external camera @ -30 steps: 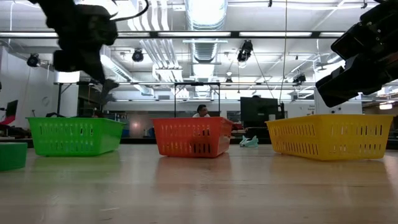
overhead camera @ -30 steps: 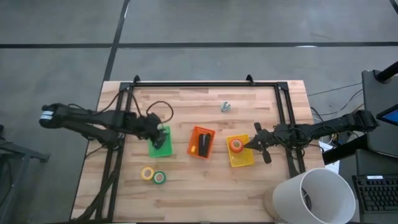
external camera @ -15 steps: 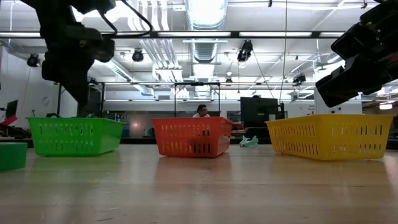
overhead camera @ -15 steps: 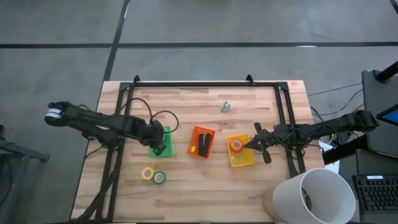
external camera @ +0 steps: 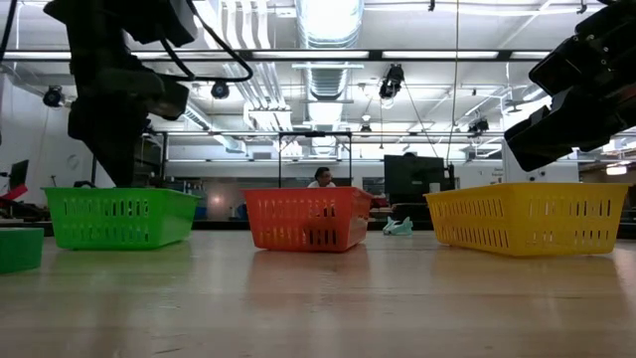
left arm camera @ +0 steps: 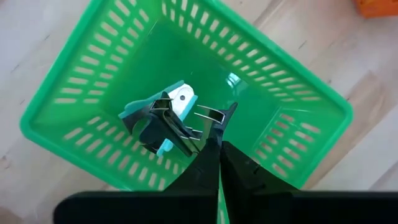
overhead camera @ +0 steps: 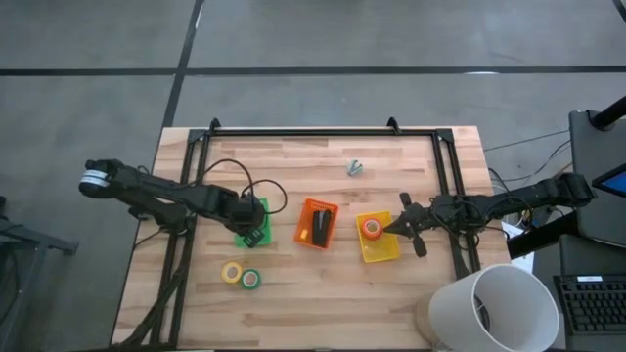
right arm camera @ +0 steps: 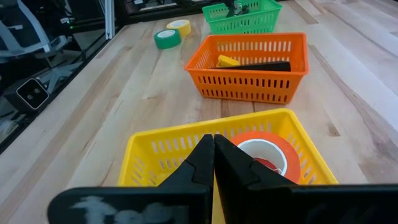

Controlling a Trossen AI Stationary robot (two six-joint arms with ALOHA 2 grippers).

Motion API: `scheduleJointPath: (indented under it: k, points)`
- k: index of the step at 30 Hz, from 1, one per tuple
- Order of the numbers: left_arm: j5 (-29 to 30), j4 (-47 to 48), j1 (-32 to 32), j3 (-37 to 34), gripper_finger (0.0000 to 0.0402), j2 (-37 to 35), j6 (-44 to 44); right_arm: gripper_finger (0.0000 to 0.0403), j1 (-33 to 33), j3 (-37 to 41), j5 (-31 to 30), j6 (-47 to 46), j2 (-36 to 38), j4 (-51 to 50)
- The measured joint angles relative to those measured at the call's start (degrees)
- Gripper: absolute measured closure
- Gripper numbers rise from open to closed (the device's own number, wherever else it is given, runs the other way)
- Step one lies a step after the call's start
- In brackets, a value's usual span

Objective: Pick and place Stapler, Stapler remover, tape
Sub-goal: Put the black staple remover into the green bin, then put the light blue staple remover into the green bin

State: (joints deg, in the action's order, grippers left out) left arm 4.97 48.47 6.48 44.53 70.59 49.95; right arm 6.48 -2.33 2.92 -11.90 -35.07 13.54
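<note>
My left gripper (left arm camera: pixel 219 148) reaches down into the green basket (overhead camera: pixel 242 235), shut, with the teal and black stapler remover (left arm camera: pixel 163 121) at its fingertips, low over the basket floor. In the low view the basket's wall (external camera: pixel 119 217) hides the fingertips. My right gripper (right arm camera: pixel 213 142) is shut and hovers over the right side of the yellow basket (right arm camera: pixel 155 152), which holds the orange tape roll (right arm camera: pixel 267 149). The black stapler (right arm camera: pixel 264 65) lies in the orange basket (overhead camera: pixel 306 210). The yellow tape roll (overhead camera: pixel 232 273) and the green one (overhead camera: pixel 251 280) lie flat on the table. My left gripper comes from above, pointing down into the green basket. The stapler remover's dark and metal claw end (left arm camera: pixel 198 135) lies right against the shut fingertips, with its body spread to one side. The fingertips hide the exact place of hold, and I cannot tell whether it rests on the floor.
A small silvery object (overhead camera: pixel 355 168) lies on the table toward the far edge. A large white round container (overhead camera: pixel 492 311) stands at the table's near right corner. A black frame (overhead camera: pixel 323 133) runs along the far and side edges. Bare wood shows in front of the baskets.
My left gripper has moved toward the table's near edge and come down from above the green basket into it, carrying the stapler remover, staying shut. My right arm has kept still.
</note>
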Motion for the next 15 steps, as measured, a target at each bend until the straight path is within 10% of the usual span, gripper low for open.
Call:
scheduleJointPath:
  k: [15]
  points:
    - [2.6,-2.2,0.0,0.0,0.0254,-1.1,-1.3,0.0394,0.0,0.0,0.0,0.0,0.0,1.2]
